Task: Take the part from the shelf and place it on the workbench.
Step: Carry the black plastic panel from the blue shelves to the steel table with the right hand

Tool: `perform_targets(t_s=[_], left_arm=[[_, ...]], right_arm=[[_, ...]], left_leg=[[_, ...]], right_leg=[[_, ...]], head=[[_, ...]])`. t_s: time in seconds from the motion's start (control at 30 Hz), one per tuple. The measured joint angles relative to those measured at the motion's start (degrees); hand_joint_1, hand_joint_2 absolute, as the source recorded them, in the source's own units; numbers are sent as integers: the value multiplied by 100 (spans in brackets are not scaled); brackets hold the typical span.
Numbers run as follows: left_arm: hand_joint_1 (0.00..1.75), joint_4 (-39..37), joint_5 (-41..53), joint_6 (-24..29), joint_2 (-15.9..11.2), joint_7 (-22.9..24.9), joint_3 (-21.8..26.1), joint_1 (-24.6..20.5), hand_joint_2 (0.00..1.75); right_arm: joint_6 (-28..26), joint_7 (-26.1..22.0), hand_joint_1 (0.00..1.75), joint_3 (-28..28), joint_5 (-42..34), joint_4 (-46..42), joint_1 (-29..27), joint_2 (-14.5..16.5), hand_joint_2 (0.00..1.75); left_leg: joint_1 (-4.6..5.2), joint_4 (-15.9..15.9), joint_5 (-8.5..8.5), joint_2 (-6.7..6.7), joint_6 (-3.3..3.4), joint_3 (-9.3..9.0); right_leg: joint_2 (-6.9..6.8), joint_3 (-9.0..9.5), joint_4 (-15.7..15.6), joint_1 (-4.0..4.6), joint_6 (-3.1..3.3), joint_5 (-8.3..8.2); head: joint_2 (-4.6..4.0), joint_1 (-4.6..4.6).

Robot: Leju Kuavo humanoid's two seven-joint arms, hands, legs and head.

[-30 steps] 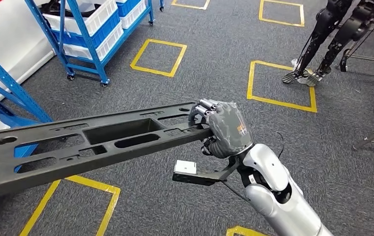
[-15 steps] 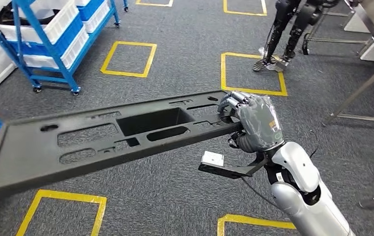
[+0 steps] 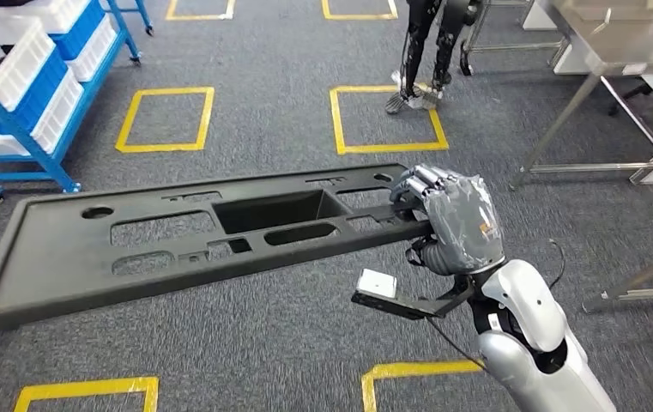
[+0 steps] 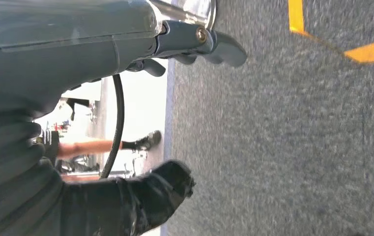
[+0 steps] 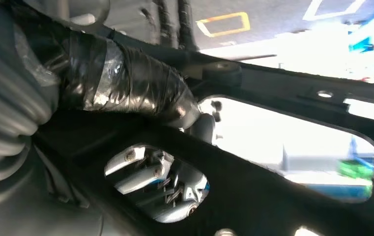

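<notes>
A: Grey carpet with yellow squares; a steel bench stands far right. Where's your part?

B: Off the shelf, in the air, level above the floor. Your right hand grips its right end, fingers over the edge.

A: And the left hand?

B: Can't tell; it carries nothing visible. You're mid-carry, I'd say: next, bring the part over the bench and lower it flat.

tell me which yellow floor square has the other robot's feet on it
The yellow square on the right in the middle row, just beyond the black part. The dark robot legs stand on its far edge; the other squares carry nothing.
</notes>
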State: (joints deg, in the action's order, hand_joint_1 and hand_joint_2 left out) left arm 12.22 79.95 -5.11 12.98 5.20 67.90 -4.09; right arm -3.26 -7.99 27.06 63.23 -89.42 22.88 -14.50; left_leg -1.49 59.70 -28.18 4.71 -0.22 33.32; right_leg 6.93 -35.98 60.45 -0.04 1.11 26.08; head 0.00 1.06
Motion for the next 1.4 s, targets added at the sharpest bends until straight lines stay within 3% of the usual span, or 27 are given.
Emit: perform_targets(t_s=[0.03, 0.07, 0.1, 0.17, 0.2, 0.27, 0.3, 0.33, 0.4, 0.47, 0.57, 0.63, 0.7, 0.73, 0.77, 0.8, 0.87, 0.93, 1.0, 1.07, 1.13, 1.2, 1.27, 1.3, 1.33, 1.4], left_arm=[[0, 0, 1, 1, -3, 2, 7, -8, 175], [0, 1, 1, 2, -6, 3, 17, -12, 175], [0, 3, 1, 3, -10, 4, 33, -12, 175], [0, 9, 1, 3, -19, 5, 66, 3, 175], [0, 12, 1, 4, -27, 6, 76, 12, 175], [0, 14, -1, 4, -44, 7, 85, 17, 175], [0, 15, -4, 3, -54, 7, 86, 15, 175], [0, 15, -11, 2, -64, 6, 86, 12, 175], [0, 15, -40, -6, -95, 2, 91, 11, 175], [0, 15, -68, -33, -152, -3, 108, 11, 175], [0, 15, -83, -79, -230, -3, 131, -27, 175], [0, 14, -95, -90, -273, -3, 140, -37, 175], [0, 14, -107, -96, -321, -1, 158, -21, 175], [0, 14, -110, -97, -346, 1, 172, -13, 175], [0, 14, -111, -98, -367, 4, 188, -9, 175], [0, 14, -110, -101, -387, 8, 204, -5, 175], [0, 15, -94, -118, -413, 21, 221, -1, 175], [0, 14, -69, -150, -432, 52, 225, 9, 175], [0, 13, -60, -162, -441, 79, 226, 9, 175], [0, 13, -61, -150, -439, 82, 226, -8, 175], [0, 13, -61, -136, -434, 75, 226, -10, 175], [0, 13, -61, -125, -433, 71, 226, 7, 175], [0, 13, -60, -111, -433, 69, 226, 16, 175], [0, 13, -60, -102, -432, 67, 226, 16, 175], [0, 13, -59, -91, -430, 64, 226, 15, 175], [0, 13, -58, -63, -416, 58, 226, 14, 175]], right_arm=[[-5, 3, 175, -14, 15, -13, -27, 1, 175], [-10, 10, 175, -29, 31, -27, -49, 0, 175], [-14, 15, 175, -43, 45, -37, -62, -1, 175], [-17, 26, 175, -56, 58, -51, -75, -1, 175], [-17, 30, 175, -57, 60, -54, -81, 1, 175], [-17, 44, 175, -57, 73, -56, -100, 12, 175], [-16, 58, 175, -56, 97, -56, -103, 30, 175], [-14, 80, 175, -52, 136, -56, -97, 55, 175], [-9, 140, 175, -31, 239, -48, -51, 142, 175], [-5, 220, 175, 26, 344, -16, 55, 292, 175], [-5, 335, 175, 129, 432, 67, 219, 513, 175], [-13, 376, 175, 170, 458, 124, 310, 614, 175], [-15, 387, 175, 221, 481, 206, 408, 726, 175], [-13, 390, 175, 250, 487, 261, 451, 791, 175], [-11, 392, 175, 276, 491, 314, 486, 848, 175], [-11, 396, 175, 294, 494, 362, 520, 896, 175], [-11, 412, 175, 318, 513, 438, 587, 960, 175], [-11, 438, 175, 340, 548, 491, 661, 1011, 175], [-13, 480, 175, 358, 590, 521, 722, 1057, 175], [-15, 528, 175, 363, 626, 529, 747, 1076, 175], [-17, 560, 175, 363, 646, 529, 771, 1072, 175], [-18, 572, 175, 363, 655, 529, 799, 1067, 175], [-19, 590, 175, 363, 667, 529, 796, 1062, 175], [-21, 604, 175, 362, 679, 529, 785, 1053, 175], [-24, 623, 175, 361, 696, 524, 773, 1038, 175], [-26, 651, 175, 346, 744, 481, 745, 998, 175]], left_leg=[[3, -17, 13, -68, 24, -18], [2, -58, 30, -140, 57, -47], [-6, -102, 48, -219, 92, -79], [-7, -162, 64, -382, 143, -127], [0, -168, 58, -457, 155, -134], [6, -165, 34, -600, 161, -140], [5, -163, 19, -664, 152, -151], [2, -162, -1, -727, 138, -171], [7, -161, -49, -842, 89, -226], [25, -162, -91, -954, 24, -264], [23, -172, -150, -1087, -79, -335], [-1, 58, -322, -908, -121, -271], [-8, 723, -642, -628, -129, 59], [-4, 1107, -775, -557, -132, 278], [1, 1374, -817, -522, -133, 449], [5, 1446, -743, -505, -130, 536], [5, 958, -312, -433, -108, 410], [-6, 285, 3, -205, -74, 162], [1, 20, 33, -81, -41, 58], [-1, -28, 48, -185, 4, 30], [-22, -80, 70, -321, 75, -12], [-18, -107, 65, -464, 141, -40], [-9, -107, 42, -607, 170, -53], [-9, -107, 27, -678, 170, -66], [-11, -107, 8, -746, 163, -88], [-14, -107, -42, -871, 132, -156]], right_leg=[[56, -10, -15, -18, -38, -12], [19, -13, -7, -20, -71, -2], [-100, -43, 61, -11, -102, 50], [-464, -268, 535, -11, -158, 317], [-582, -451, 888, -27, -185, 476], [-661, -726, 1389, -76, -227, 607], [-682, -722, 1364, -96, -240, 522], [-718, -601, 1123, -111, -244, 350], [-926, -212, 378, -88, -218, 17], [-1073, -12, -28, -19, -149, -72], [-929, 5, -85, 15, -42, -49], [-820, 60, -142, -10, 43, -61], [-704, 83, -163, -12, 108, -61], [-633, 83, -159, 0, 127, -57], [-553, 87, -153, 10, 135, -52], [-471, 94, -143, 20, 140, -45], [-316, 109, -110, 25, 132, -22], [-178, 80, -51, 26, 96, 8], [-59, 24, -14, 14, 36, 9], [28, 0, -22, 3, -26, -5], [-170, -69, 136, 23, -84, 106], [-507, -351, 725, 19, -138, 411], [-632, -703, 1395, -27, -180, 647], [-655, -771, 1503, -49, -197, 622], [-685, -722, 1389, -66, -207, 491], [-866, -361, 665, -65, -193, 102]], head=[[1, 1], [1, -3], [1, -6], [0, -13], [0, -13], [0, -12], [0, -12], [0, -13], [0, -14], [1, -10], [0, -6], [0, -4], [0, -1], [0, 1], [0, 1], [0, 1], [0, 0], [0, -2], [1, -2], [1, -1], [1, -13], [0, -26], [0, -26], [0, -27], [0, -27], [0, -27]])
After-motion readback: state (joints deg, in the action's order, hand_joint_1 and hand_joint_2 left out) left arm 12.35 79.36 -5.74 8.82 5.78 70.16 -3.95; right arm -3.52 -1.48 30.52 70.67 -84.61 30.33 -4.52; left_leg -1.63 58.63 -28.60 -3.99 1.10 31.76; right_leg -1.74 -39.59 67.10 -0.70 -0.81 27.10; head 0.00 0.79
